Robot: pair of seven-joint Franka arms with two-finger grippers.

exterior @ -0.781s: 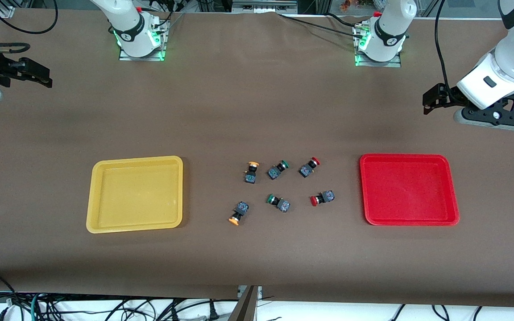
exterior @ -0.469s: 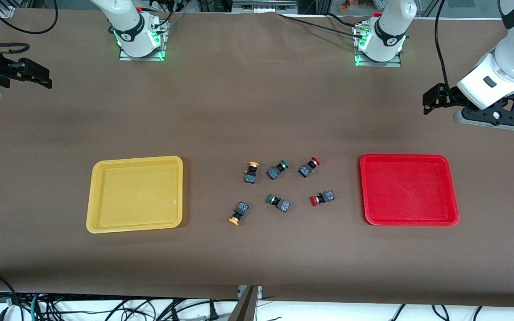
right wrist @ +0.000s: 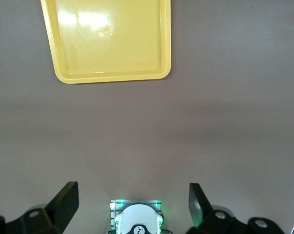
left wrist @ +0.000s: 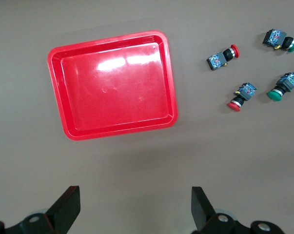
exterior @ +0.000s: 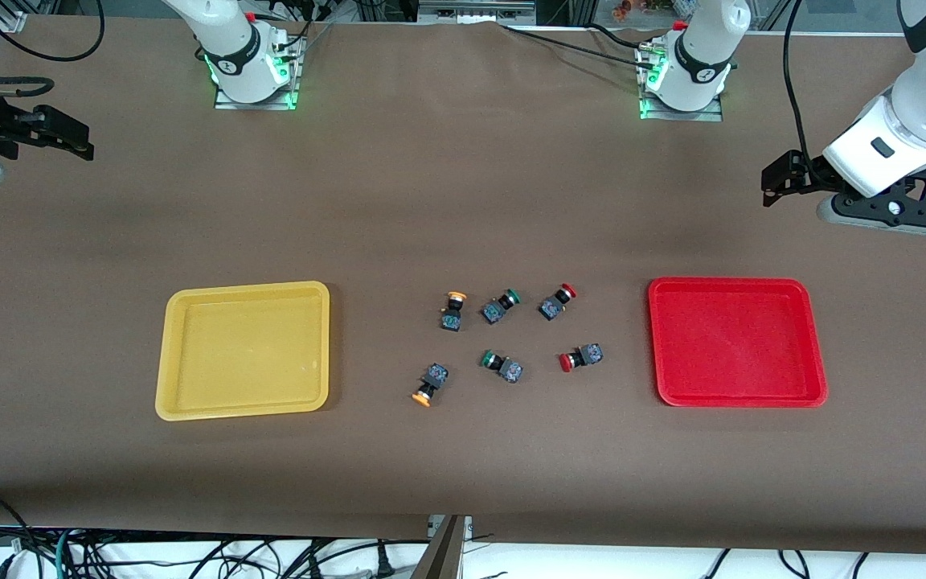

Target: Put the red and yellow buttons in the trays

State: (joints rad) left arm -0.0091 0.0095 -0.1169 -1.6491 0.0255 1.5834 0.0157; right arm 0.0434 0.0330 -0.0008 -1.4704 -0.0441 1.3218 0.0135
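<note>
A: What sits on the brown tabletop?

B: 2 trays: the yellow tray at the frame's left, the red tray at its right, both holding nothing.

A: And the arms?

B: The left gripper, upper right, and the right gripper, upper left, hover with jaws spread.

A: The buttons?

B: Mid-frame between the trays: 2 red buttons, 2 yellow buttons, 2 green buttons.

Robot lab: bolted arm bases, cables

No visible change, arms and buttons unmoved
</note>
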